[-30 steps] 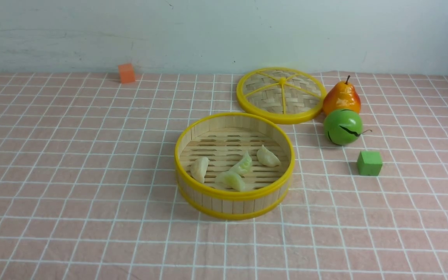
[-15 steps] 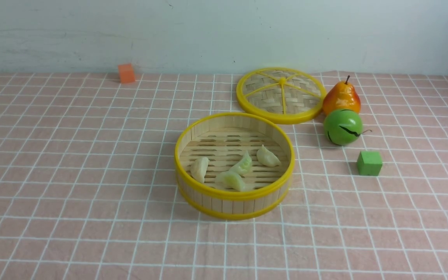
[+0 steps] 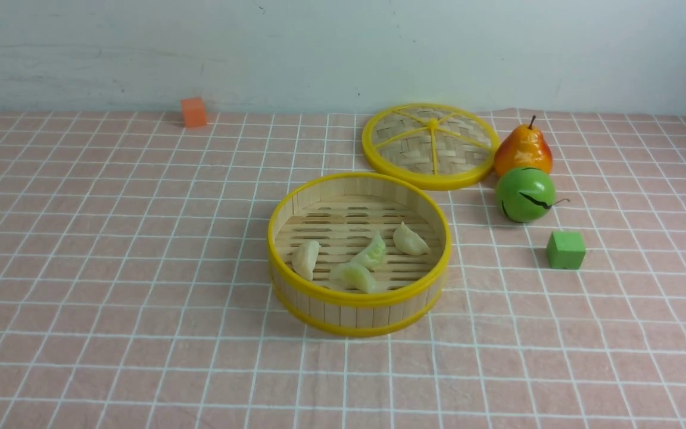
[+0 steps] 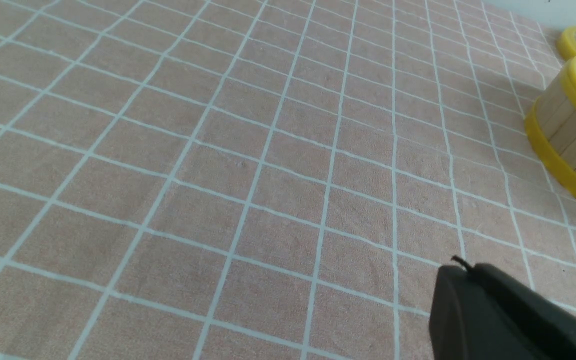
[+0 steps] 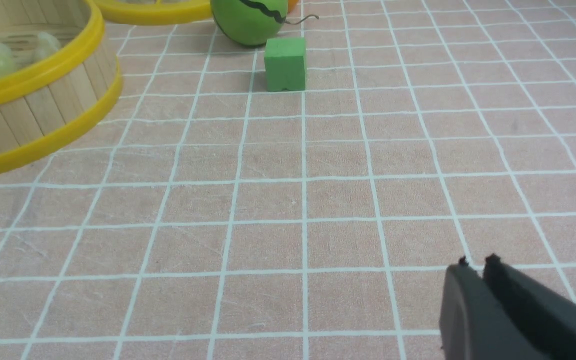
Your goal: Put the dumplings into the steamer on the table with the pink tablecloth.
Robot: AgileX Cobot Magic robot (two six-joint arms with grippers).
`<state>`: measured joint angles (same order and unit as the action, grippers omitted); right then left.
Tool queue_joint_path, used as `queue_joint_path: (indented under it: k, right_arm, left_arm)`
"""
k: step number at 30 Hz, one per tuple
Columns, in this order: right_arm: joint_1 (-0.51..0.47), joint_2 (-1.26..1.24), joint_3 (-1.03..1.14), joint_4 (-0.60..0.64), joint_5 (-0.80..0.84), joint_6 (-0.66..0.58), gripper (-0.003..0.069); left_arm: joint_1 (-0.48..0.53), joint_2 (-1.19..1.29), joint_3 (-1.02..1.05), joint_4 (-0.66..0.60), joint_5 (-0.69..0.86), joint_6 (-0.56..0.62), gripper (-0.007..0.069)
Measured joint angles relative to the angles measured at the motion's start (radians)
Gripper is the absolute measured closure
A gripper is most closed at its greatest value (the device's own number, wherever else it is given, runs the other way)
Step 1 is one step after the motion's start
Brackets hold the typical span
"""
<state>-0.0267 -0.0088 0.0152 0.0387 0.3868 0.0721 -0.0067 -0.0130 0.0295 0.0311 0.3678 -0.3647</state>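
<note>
Step in hand: I judge the loading finished; nothing is left on the cloth for me to fetch.
Dumplings: all four small pale cream-to-green pleated dumplings (image 3: pixel 359 259) lie on the slatted floor of the round bamboo steamer with yellow rims (image 3: pixel 359 298), towards its near side, none stacked.
Steamer position: it stands mid-worktop on the salmon-pink gridded tablecloth (image 3: pixel 111 238), uncovered.
Lid: the flat woven yellow-rimmed lid (image 3: pixel 430 145) lies behind the steamer, apart from it.
Bystanders: an orange-red pear (image 3: pixel 523 149), a green round fruit (image 3: pixel 525 194), a green foam cube (image 3: pixel 566 249) and an orange cube (image 3: pixel 193 112) sit clear of the basket.
Left end effector (image 4: pixel 460 270): fingers pressed together, carrying nothing, low over bare cloth, steamer off to one side.
Right end effector (image 5: pixel 478 265): fingers almost together with a thin slit between them, pinching nothing, above bare cloth well short of the green cube.
Next move: I see nothing to grasp; I would keep both arms away from the basket wall and hold them back.
</note>
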Motion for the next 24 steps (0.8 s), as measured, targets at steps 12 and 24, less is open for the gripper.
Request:
queue_joint_path:
  k: [12,24]
  right_arm:
    - [0.000,0.000,0.000,0.000,0.000,0.000,0.0589]
    - [0.000,0.000,0.000,0.000,0.000,0.000,0.0574]
  left_arm:
    - [0.000,0.000,0.001,0.000,0.001,0.000,0.0638]
    - [0.000,0.000,0.001,0.000,0.012,0.000,0.0637]
